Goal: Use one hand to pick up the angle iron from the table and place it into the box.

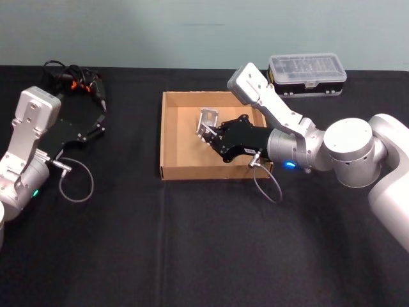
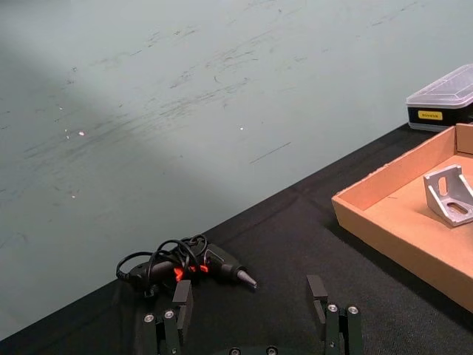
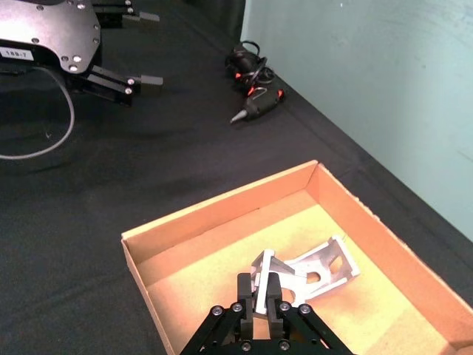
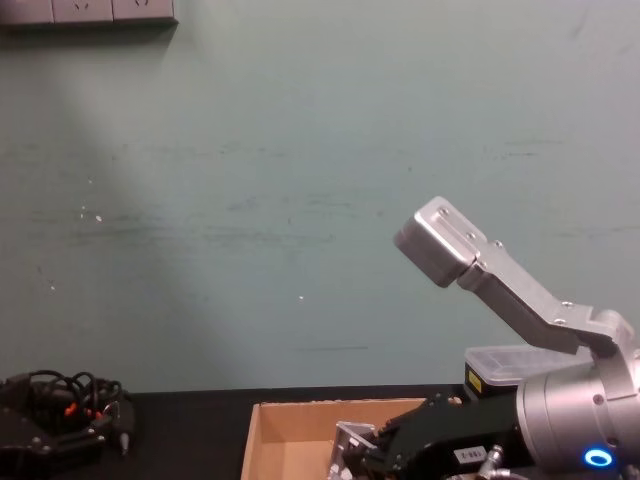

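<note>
Left to right across the matt black table (image 1: 204,243): the left gripper (image 1: 102,121) rests low at the table's left side, its two fingers (image 2: 182,299) standing apart with nothing between them, pointing toward a black corded tool with orange-red details (image 1: 80,80) that lies near the table's far left edge. In the left wrist view this corded tool (image 2: 188,268) lies just beyond the parted fingertips, apart from them. At centre stands the box (image 1: 171,137), a wide shallow tan tray with thin upright walls, sitting flat on the tabletop. Inside the box, toward its far middle, is the angle iron (image 1: 206,120), a small silver bracket with slotted holes; the right wrist view shows the angle iron (image 3: 310,266) resting with one flange on the box floor (image 3: 222,274). The right gripper (image 1: 206,133) reaches into the box from the right, its fingers (image 3: 245,290) brought together on one upright flange of the bracket. Behind the box, near the table's far right edge, sits a small black case with a clear lid (image 1: 307,73). The chest view shows the right gripper (image 4: 350,462) low within the box walls (image 4: 250,445), closed on the bracket.
</note>
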Controlling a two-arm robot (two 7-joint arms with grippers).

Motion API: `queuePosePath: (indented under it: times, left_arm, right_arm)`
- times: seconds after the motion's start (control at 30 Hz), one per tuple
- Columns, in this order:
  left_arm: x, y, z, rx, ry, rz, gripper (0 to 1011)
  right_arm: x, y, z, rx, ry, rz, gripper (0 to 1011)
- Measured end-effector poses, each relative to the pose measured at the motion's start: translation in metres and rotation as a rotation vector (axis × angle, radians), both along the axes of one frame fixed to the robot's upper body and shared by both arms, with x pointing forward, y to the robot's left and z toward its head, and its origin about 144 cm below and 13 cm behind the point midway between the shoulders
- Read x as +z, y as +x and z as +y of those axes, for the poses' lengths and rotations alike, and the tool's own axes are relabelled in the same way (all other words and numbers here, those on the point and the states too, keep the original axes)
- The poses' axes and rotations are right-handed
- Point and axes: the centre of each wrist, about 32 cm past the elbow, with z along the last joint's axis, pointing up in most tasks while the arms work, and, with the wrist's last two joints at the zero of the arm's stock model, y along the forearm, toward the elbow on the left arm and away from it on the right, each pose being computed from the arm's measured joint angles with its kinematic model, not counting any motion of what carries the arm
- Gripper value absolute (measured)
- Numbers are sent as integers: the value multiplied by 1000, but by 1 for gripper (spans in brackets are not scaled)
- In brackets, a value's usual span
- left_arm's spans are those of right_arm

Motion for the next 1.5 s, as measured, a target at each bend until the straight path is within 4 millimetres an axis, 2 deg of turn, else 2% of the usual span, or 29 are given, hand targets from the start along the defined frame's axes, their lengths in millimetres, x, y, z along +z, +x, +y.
queuePosePath:
  times: [0.27,0.33,0.5,0.6,0.73,0.77,0.87,1.13,1.33,1.5]
  left_arm:
    - [0,0,0,0,0,0,1000]
    - [0,0,0,0,0,0,1000]
    - [0,0,0,0,0,0,1000]
    - [0,0,0,0,0,0,1000]
    - [0,0,0,0,0,0,1000]
    - [0,0,0,0,0,0,1000]
    - [0,0,0,0,0,0,1000]
    - [0,0,0,0,0,0,1000]
    - [0,0,0,0,0,0,1000]
    - [0,0,0,0,0,0,1000]
  right_arm:
    - [-4,0,0,-4,-3,17,114]
    - [-5,1,0,-5,-4,19,140]
    - [-6,0,1,-6,-8,21,280]
    - [-5,0,1,-5,-10,21,418]
    - [-5,0,1,-3,-8,20,498]
    - [-5,0,1,-4,-6,19,561]
    - [-5,0,0,-5,0,13,659]
    - [1,-3,0,-25,34,-24,883]
    - [12,-10,-6,-76,94,-79,1003]
    - [22,-18,-14,-141,153,-140,1003]
